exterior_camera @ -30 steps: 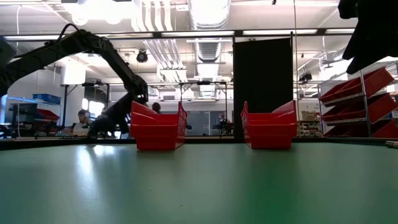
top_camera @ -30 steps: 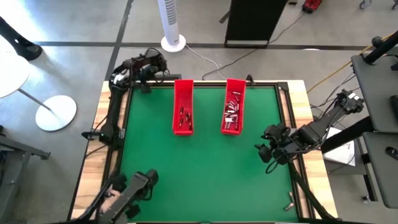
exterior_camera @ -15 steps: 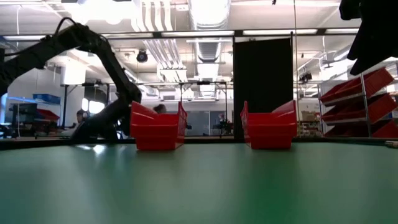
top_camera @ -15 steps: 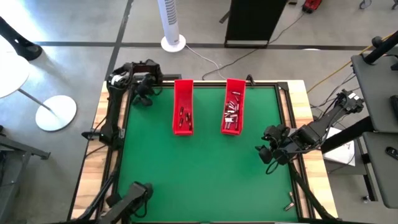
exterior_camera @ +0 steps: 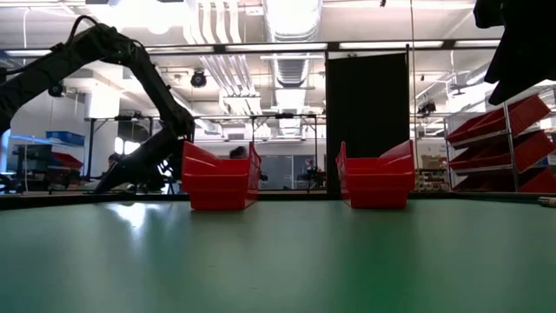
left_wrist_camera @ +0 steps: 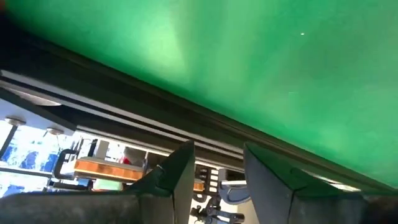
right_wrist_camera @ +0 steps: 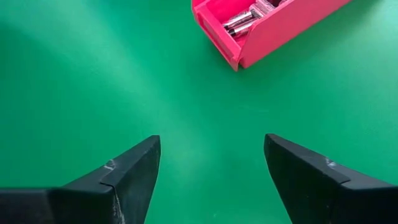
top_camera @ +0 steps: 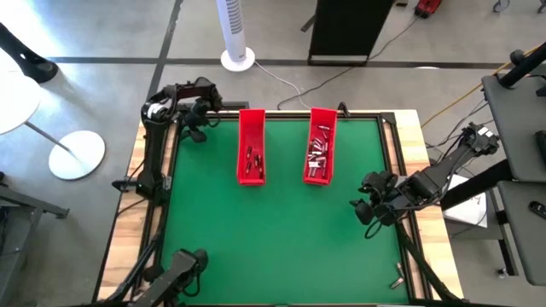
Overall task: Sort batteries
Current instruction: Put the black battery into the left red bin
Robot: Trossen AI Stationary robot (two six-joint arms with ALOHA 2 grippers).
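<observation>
1. The counter (top_camera: 273, 222) is a green mat inside a dark frame with pale wooden edges; most of the mat is bare.
2. 2 dark arms reach over it. The left arm runs along the counter's left edge to the far left corner, beyond and left of the left red tray (top_camera: 251, 146). The right arm comes in from the right edge, nearer the camera than the right red tray (top_camera: 320, 145).
3. The 2 red trays lie side by side, apart, at the far middle of the counter, long sides parallel. In the low view each stands as a red bin, open end facing the camera.
4. The right gripper (right_wrist_camera: 211, 168) hovers over bare green mat, near and right of the right red tray's near end. Its 2 fingers (right_wrist_camera: 134, 171) stand spread wide with nothing between them.
5. The left gripper (left_wrist_camera: 214, 168) hangs at the far left corner, left of the left red tray. Its fingers (left_wrist_camera: 180, 171) are parted with a narrow gap, and nothing shows in that gap.
6. The batteries (top_camera: 318, 153) lie mostly in the right red tray, a heap of silvery pieces; the right wrist view shows some at the tray's open end.
7. A few darker batteries (top_camera: 252, 159) lie in the left red tray's near half.
</observation>
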